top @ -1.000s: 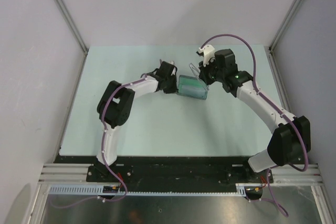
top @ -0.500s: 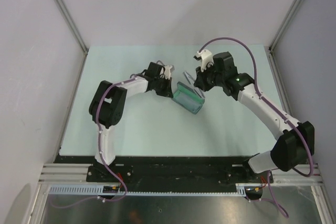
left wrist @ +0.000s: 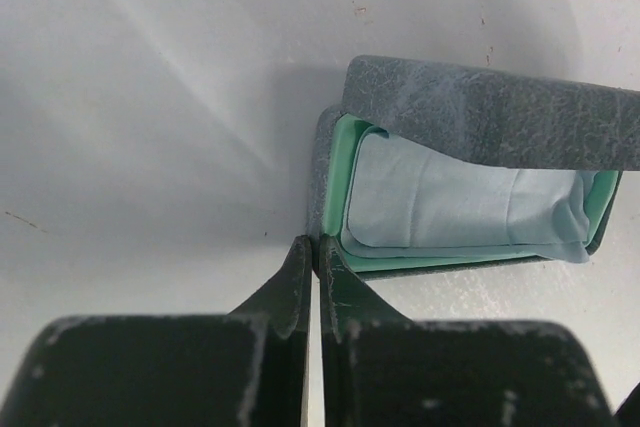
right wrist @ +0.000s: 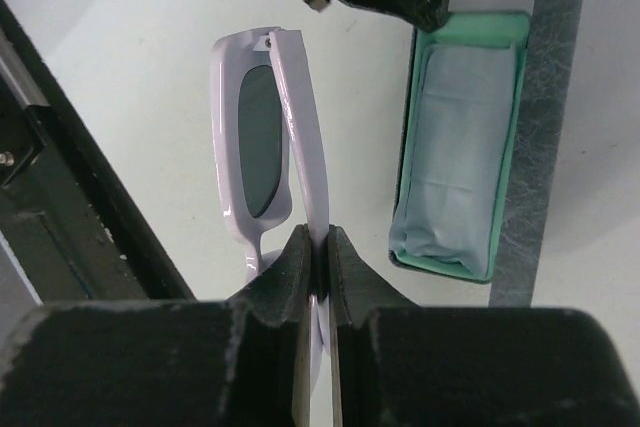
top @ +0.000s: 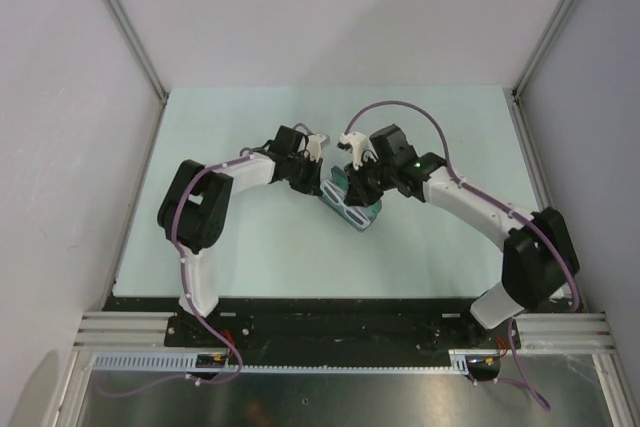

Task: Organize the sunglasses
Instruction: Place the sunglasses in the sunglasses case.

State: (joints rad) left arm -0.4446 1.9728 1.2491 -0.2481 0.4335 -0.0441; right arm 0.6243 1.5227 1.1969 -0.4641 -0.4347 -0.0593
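Since the earlier frame, both arms have moved to the left and toward the near side, and the case (top: 365,210) has come with them. The left fingers (left wrist: 296,272) are clamped on the end wall of the case, which lies with its lid (left wrist: 490,112) open and the cloth (left wrist: 450,207) inside. The right fingers (right wrist: 297,262) are clamped on a folded arm of the sunglasses (right wrist: 255,137). Note that the sunglasses hang just beside the open case, at its near long edge, with their long axis parallel to it. You probably need a short sideways shift of the right arm toward the cloth before lowering.
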